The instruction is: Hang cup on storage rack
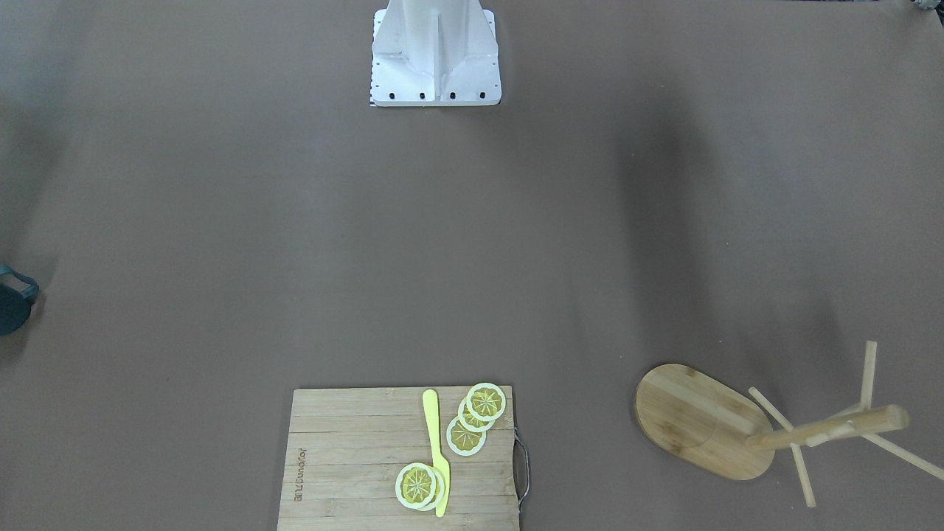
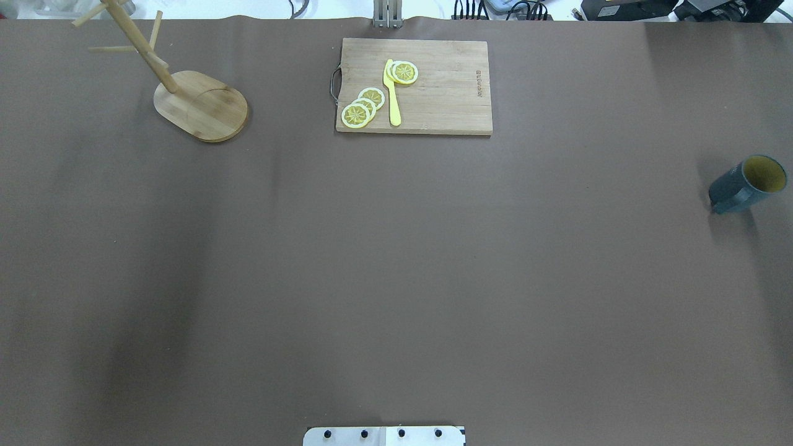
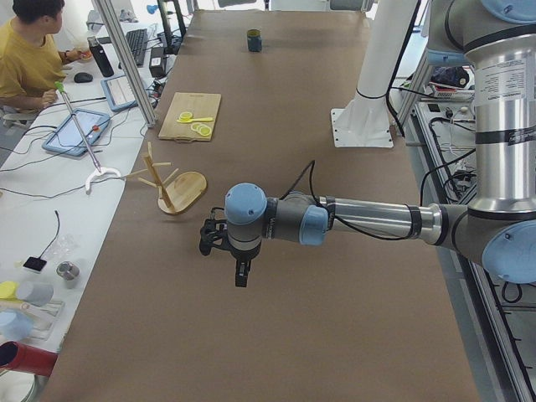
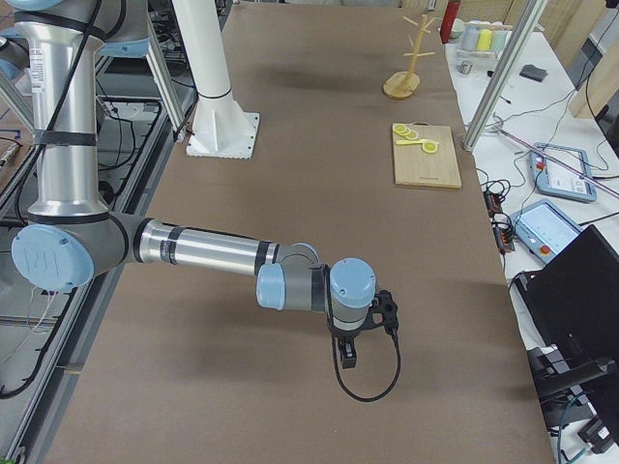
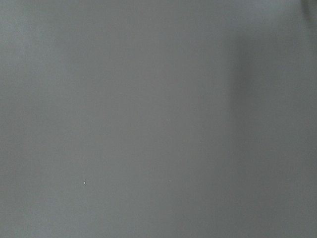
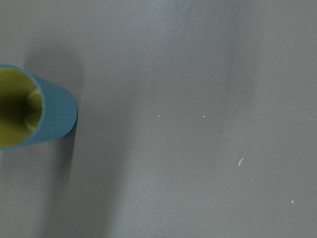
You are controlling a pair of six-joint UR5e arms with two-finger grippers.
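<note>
The dark teal cup (image 2: 746,184) stands upright near the table's right edge, its yellowish inside showing. It also shows at the left edge of the front view (image 1: 13,302), far off in the left side view (image 3: 254,39), and at the left of the right wrist view (image 6: 34,114). The bamboo storage rack (image 2: 201,105) stands upright at the far left corner and also shows in the front view (image 1: 700,420). My left gripper (image 3: 241,276) hangs over bare table near the rack (image 3: 172,184). My right gripper (image 4: 348,360) hangs above the table. I cannot tell whether either is open or shut.
A slatted wooden cutting board (image 2: 414,87) with lemon slices (image 2: 362,108) and a yellow knife (image 2: 392,93) lies at the far middle. The robot's white base (image 1: 435,55) stands at the near edge. An operator (image 3: 29,50) sits beside the table.
</note>
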